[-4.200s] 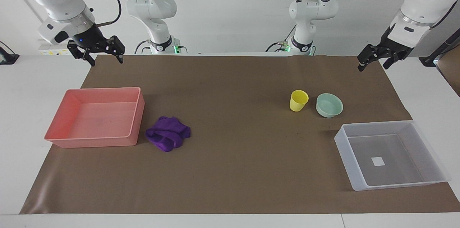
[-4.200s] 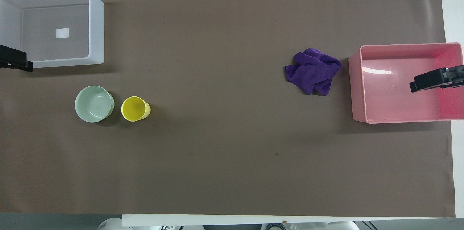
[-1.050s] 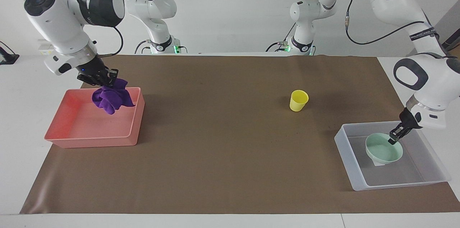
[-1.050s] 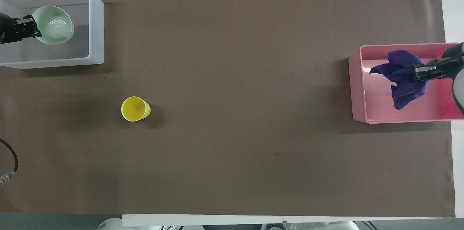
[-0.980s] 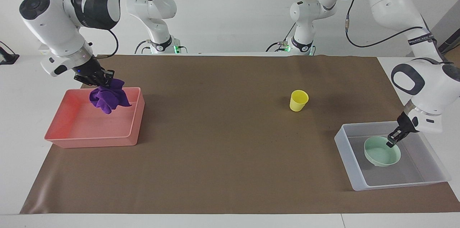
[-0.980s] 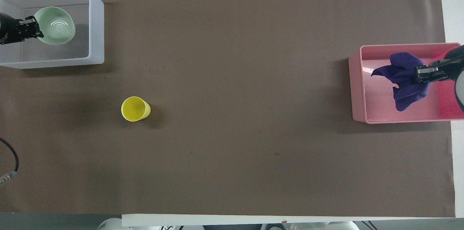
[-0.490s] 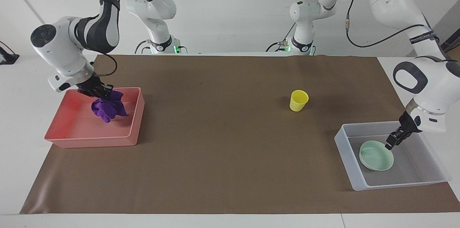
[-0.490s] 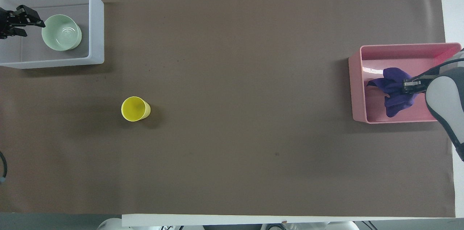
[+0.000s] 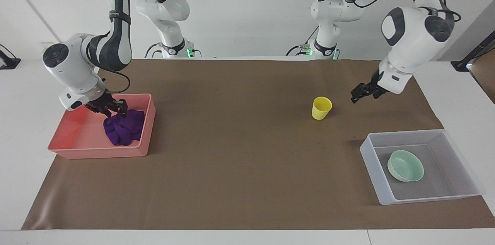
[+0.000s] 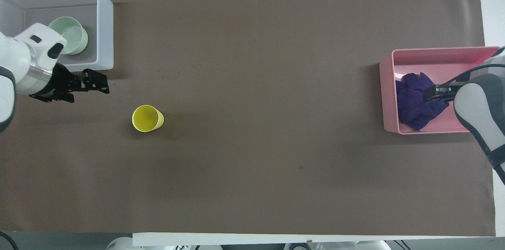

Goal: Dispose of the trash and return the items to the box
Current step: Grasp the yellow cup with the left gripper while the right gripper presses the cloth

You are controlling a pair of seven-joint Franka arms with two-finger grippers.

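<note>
The purple cloth (image 9: 124,129) lies as a lump in the salmon-pink bin (image 9: 77,138). It also shows in the overhead view (image 10: 414,102) in the pink bin (image 10: 434,56). My right gripper (image 9: 115,110) is open just above the cloth, and in the overhead view (image 10: 428,94) it covers part of it. The mint-green bowl (image 9: 405,165) sits upright in the translucent box (image 9: 370,157). The yellow cup (image 9: 321,108) stands upright on the mat. My left gripper (image 9: 359,96) is open and empty in the air, over the mat beside the cup (image 10: 146,118).
A brown mat (image 9: 239,152) covers the table. The pink bin stands at the right arm's end and the translucent box (image 10: 104,25) at the left arm's end. In the overhead view the left arm's wrist covers part of the bowl (image 10: 75,39).
The right gripper has lowered the cloth into the pink bin and opened. The left gripper has let go of the bowl, risen out of the box and moved toward the cup.
</note>
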